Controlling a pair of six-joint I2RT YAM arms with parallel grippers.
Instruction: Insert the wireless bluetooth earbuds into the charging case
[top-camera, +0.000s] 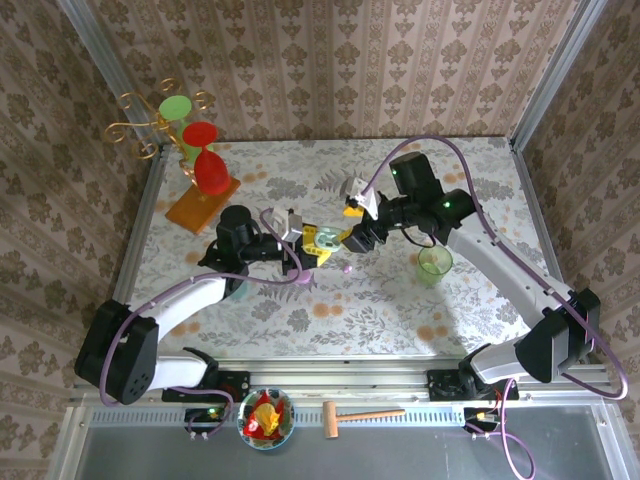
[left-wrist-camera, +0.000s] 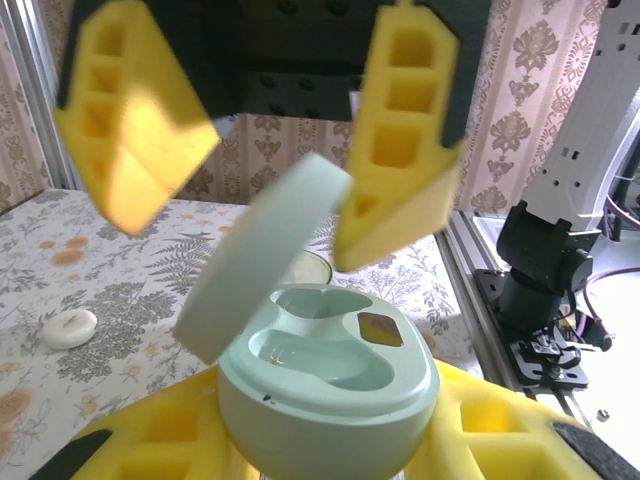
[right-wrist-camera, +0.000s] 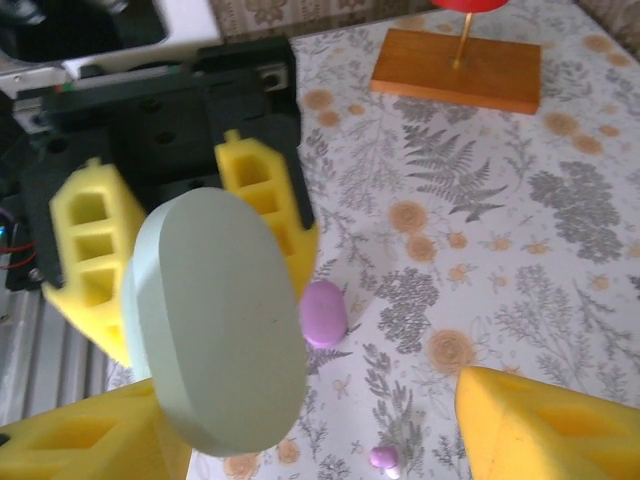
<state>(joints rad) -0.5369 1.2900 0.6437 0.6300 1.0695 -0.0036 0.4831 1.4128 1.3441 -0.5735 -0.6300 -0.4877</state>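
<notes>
two claws were close together above the middle of the table (top-camera: 400, 310). the left claw (left-wrist-camera: 320, 445) was clenched on a mint case (left-wrist-camera: 330, 395), with its yellow fingers (left-wrist-camera: 170, 432) pressing the base from both sides. the case stood open, and its lid (left-wrist-camera: 265, 260) was tilted up. the right claw (left-wrist-camera: 270, 170) was released, jaws wide apart on either side of the lid. one finger was at the lid's edge, but i could not tell if it touched. one bud (right-wrist-camera: 383, 459), tiny and purple with a pale tip, lay on the table, apart from the case. near the bud lay a lilac pebble (right-wrist-camera: 323, 313), much bigger. in one well of the case a brownish glinting piece (left-wrist-camera: 380, 328) showed; i could not tell what it was.
</notes>
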